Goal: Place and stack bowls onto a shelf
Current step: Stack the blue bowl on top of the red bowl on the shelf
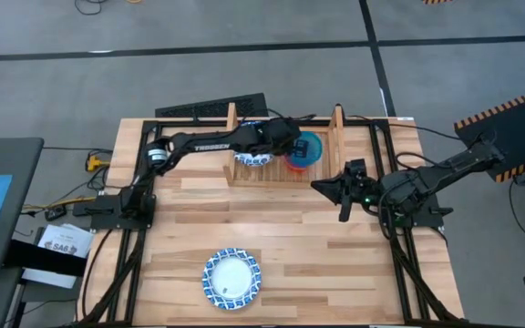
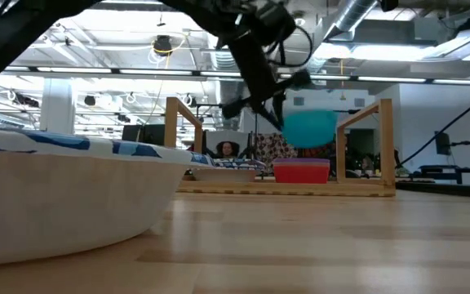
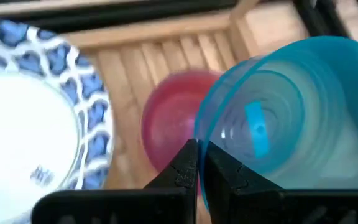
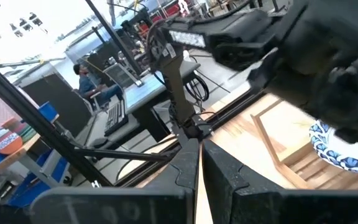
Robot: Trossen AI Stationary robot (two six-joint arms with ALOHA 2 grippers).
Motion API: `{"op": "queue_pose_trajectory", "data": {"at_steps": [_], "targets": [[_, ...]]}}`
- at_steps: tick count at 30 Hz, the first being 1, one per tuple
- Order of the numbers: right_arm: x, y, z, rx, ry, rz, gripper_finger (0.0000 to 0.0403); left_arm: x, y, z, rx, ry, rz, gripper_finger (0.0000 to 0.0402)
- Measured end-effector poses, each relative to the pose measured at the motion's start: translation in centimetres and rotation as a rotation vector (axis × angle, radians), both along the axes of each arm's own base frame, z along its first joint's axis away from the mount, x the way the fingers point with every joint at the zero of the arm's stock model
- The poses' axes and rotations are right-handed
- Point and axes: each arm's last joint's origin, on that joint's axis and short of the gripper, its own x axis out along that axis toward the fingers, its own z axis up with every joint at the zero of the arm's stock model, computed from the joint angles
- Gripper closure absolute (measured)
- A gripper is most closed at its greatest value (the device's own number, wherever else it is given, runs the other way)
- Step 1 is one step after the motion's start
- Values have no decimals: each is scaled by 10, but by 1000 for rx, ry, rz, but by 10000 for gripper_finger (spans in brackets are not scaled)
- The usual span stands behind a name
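**Entry: teal bowl, held over the shelf, ready to nest**

Landmark: the shelf [image 1: 285,171], the light wooden rack at the back of the bench [image 1: 281,246]. All places below are given from it.

- Left end effector [image 3: 199,163]: above the shelf's slatted base, between its two side boards. Fingers pressed together, pinching the rim of the teal bowl [image 3: 291,112]. In the low view the bowl hangs clear of the slats, tipped, not yet resting on anything.
- Red-orange bowl [image 3: 176,121]: on the slats, upright, directly under and just beside the teal bowl. I judge it the target for the stack.
- Patterned bowl on shelf [image 3: 33,118]: white with a blue rim, on the slats next to the red-orange bowl, on the side away from the teal one.
- Patterned bowl on bench [image 1: 231,279]: well apart from the shelf, near the front edge, still to be fetched.
- Right end effector [image 4: 198,163]: parked beyond the shelf's right side board, over the bench, nearly closed and carrying nothing.

Handling note, my judgement: I would level the teal bowl first, centre it over the red-orange bowl, then lower slowly until it seats before I let go. A tilted release risks it skidding off onto the slats. I would also keep the wrist clear of the patterned bowl's rim on the way down and out.
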Motion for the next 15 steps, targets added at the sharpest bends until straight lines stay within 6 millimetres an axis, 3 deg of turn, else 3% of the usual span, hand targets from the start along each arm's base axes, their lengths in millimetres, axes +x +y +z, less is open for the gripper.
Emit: {"op": "queue_pose_trajectory", "data": {"at_steps": [7,15], "targets": [[0,0,0,1,-1,0,355,-1,14,-25,-72,71,-3,401],[0,0,0,1,-2,0,355,-3,25,-30,-116,68,-46,401]]}}
